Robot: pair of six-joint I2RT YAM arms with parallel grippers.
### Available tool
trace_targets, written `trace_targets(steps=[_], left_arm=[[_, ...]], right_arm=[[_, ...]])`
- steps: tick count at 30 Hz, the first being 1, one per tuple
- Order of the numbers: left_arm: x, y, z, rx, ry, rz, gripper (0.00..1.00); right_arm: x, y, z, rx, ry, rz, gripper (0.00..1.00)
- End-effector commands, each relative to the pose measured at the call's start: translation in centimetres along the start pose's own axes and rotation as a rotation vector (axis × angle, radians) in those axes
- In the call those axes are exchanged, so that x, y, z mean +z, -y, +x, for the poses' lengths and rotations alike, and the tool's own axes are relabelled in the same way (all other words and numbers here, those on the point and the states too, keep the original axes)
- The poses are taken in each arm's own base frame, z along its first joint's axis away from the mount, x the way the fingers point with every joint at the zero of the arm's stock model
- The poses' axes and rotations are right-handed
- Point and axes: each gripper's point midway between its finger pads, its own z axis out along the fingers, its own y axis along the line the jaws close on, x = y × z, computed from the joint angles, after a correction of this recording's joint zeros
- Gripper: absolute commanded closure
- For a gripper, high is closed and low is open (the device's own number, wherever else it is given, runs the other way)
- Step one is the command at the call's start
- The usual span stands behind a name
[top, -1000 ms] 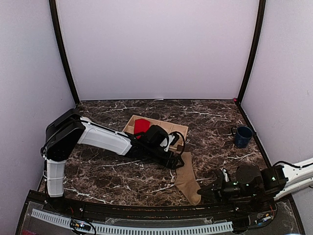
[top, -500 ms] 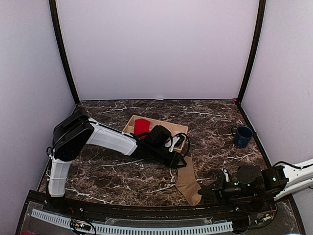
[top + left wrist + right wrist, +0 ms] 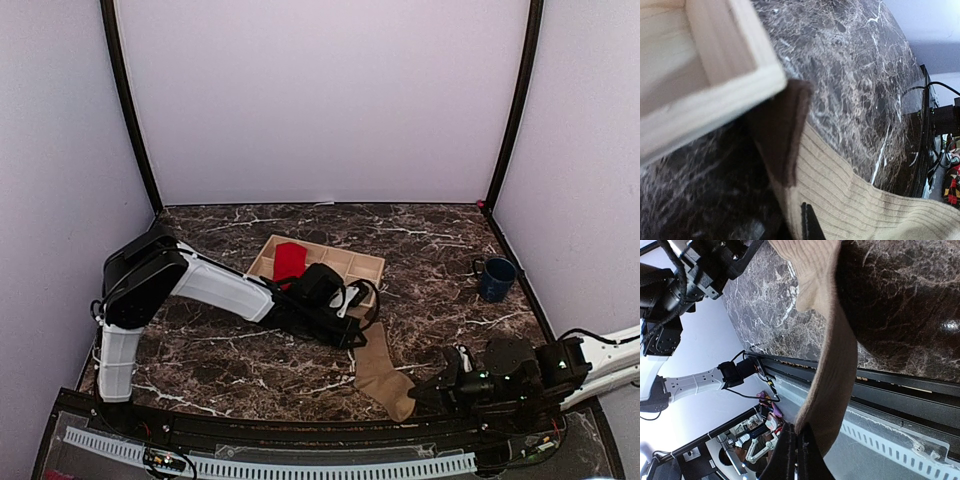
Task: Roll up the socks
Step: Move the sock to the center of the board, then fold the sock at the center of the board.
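- Fingers (image 3: 808, 226) of the left gripper (image 3: 358, 336) were closed on the upper end of the tan sock (image 3: 378, 362). In the left wrist view only a thin dark tip showed, with ribbed fabric rising on both sides of it.
- The right gripper (image 3: 422, 392) had its fingers (image 3: 786, 454) pinched shut on the other end of the tan sock, close to the table's near edge and right of centre.
- From the right wrist, the tan sock (image 3: 835, 340) ran from those fingers as a raised strip above the dark rail along the near edge, then spread onto the table (image 3: 230, 355).
- The tan sock lay between the two grippers, running from just beside the near-right corner of the wooden tray (image 3: 365, 262) toward the near edge.
- Its dark brown cuff (image 3: 785, 125) was folded over and touched the tray's corner in the left wrist view.
- The red sock (image 3: 290, 260) lay in the tray's far-left compartment, around the middle of the table.
- A blue mug (image 3: 497, 278) stood upright near the right edge, well apart from both socks.
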Motion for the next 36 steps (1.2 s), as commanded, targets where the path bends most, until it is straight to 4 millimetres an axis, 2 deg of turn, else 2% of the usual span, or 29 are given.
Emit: trace_targets(steps=[1, 6, 14, 20, 25, 29, 33, 36], left_arm=[[-3.2, -0.4, 0.2, -0.024, 0.05, -0.066, 1.0], [-4.6, -1.7, 2.4, -0.058, 0.057, -0.097, 1.0], [-6.5, -1.7, 2.8, -0.124, 0.102, -0.109, 1.0], [-9.6, -3.7, 4.1, -0.249, 0.2, -0.198, 1.0], [-8.6, -3.3, 4.7, -0.246, 0.173, -0.168, 1.0], [-7.6, -2.6, 5.0, -0.248, 0.159, -0.13, 0.91], [-7.2, -2.5, 5.4, -0.248, 0.154, -0.125, 0.73], [-7.4, -2.7, 5.6, -0.253, 0.159, -0.133, 0.55]], right_arm=[[-0.4, -2.0, 0.1, 0.013, -0.005, -0.04, 1.0], [0.4, -3.6, 0.1, -0.005, -0.014, -0.053, 1.0], [1.7, -7.0, 0.4, -0.056, -0.047, -0.059, 1.0], [1.8, -7.9, 0.2, -0.058, -0.052, -0.047, 1.0], [2.2, -8.4, 0.2, -0.047, -0.064, -0.044, 1.0], [2.7, -9.2, 0.3, -0.055, -0.08, -0.032, 1.0], [3.2, -9.2, 0.2, -0.043, -0.09, -0.018, 1.0], [3.5, -9.2, -0.1, -0.023, -0.096, -0.021, 1.0]])
